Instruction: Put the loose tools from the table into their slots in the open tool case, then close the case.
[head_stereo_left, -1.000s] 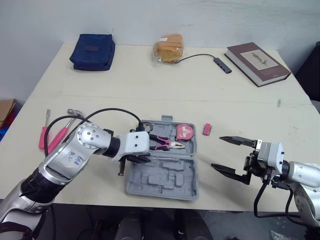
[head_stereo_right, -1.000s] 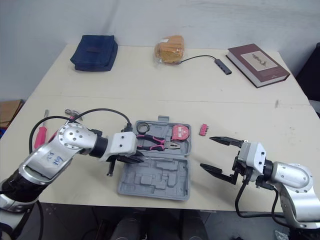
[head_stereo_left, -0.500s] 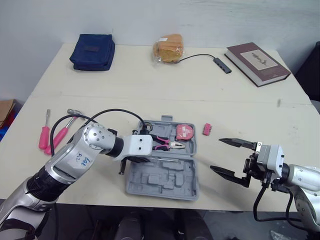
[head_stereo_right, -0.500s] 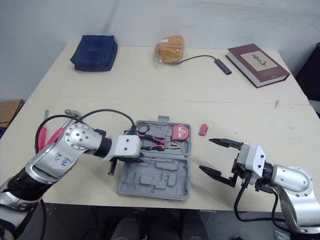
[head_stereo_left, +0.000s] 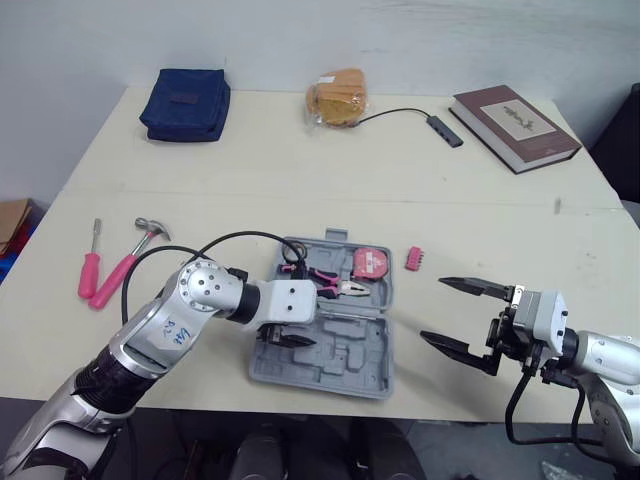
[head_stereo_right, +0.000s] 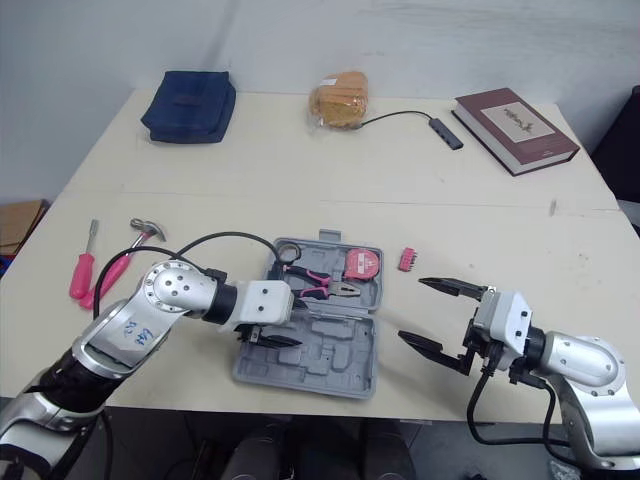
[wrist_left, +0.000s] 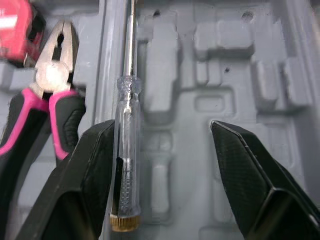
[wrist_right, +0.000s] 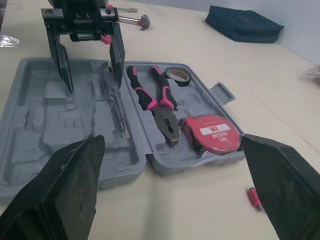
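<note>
Since the earlier frame the left gripper (head_stereo_left: 287, 338) has shifted from the case's left edge to over the tool case (head_stereo_left: 352, 368). Its fingers are spread, and the clear screwdriver (wrist_left: 127, 150) lies inside beside one finger. Far left, the red screwdriver (head_stereo_left: 88, 272) and hammer (head_stereo_left: 128, 262) lie loose. The bit strip (head_stereo_left: 414, 259) lies just right of the case. The right gripper (head_stereo_left: 433, 307) hovers spread, empty.

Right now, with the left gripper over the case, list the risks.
The clear-handled screwdriver lies beside a finger of the left gripper, by the hinge of the tool case; lifting off may drag it, or it may block closing. Hammer, red screwdriver and pink bit holder lie unpacked on the table.
</note>
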